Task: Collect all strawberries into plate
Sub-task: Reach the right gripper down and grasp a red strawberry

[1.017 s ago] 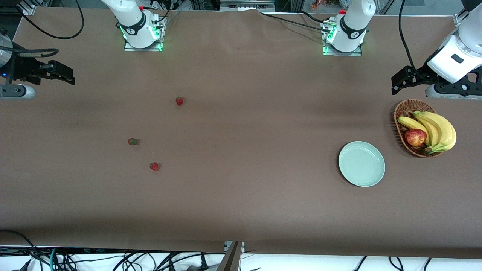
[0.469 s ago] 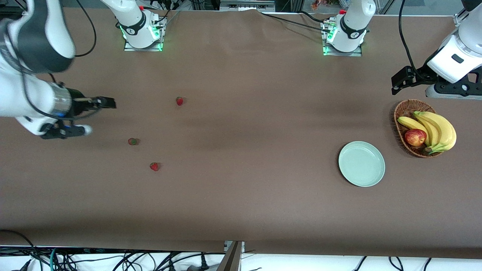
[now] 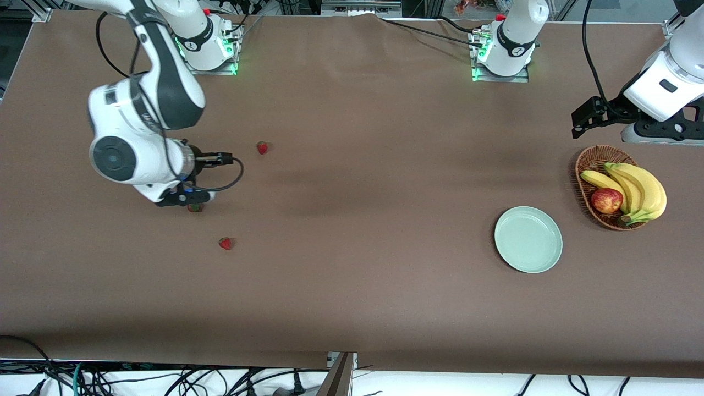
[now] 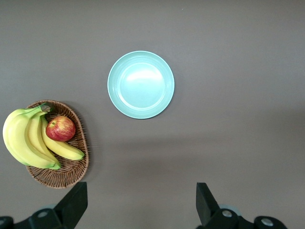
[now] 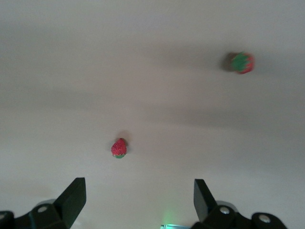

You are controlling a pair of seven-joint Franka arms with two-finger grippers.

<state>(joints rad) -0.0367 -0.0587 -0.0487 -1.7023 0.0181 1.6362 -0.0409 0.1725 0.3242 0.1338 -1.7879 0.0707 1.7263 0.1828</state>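
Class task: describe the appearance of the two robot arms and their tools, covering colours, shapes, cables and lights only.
Both arms have glossy white rounded shells with dark grey or black joint sections. The right arm ends in a large round grey cap, and a black cable loops beside its black right tool. The left tool is black and blocky. Green lights glow at both bases, and each base carries a red knob.

Both arms are showing glossy white shells with black joint bands. The right arm point(image 3: 144, 132) is wearing a grey round cap and trailing a black cable; green lights are glowing at each base point(image 3: 208, 52).
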